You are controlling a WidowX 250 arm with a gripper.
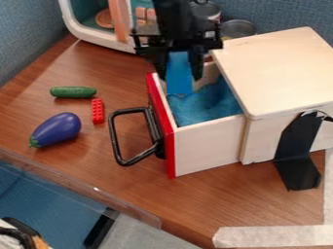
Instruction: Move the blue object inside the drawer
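At the top centre, my black gripper [179,68] hangs over the back part of the open drawer, shut on a flat blue object [179,80]. The blue object points down between the two fingers, its lower end above the drawer's interior. The wooden drawer [208,151] is pulled out to the left of its box, with a red front and a black handle. Blue cloth-like material [205,104] lies on the drawer floor. Whether the held object touches it, I cannot tell.
Left of the drawer lie a green cucumber [73,92], a red brick [98,111] and a purple eggplant [56,130]. The box's wooden top [280,63] rises at the right. A white toy cabinet [98,36] and metal cans [238,28] stand behind.
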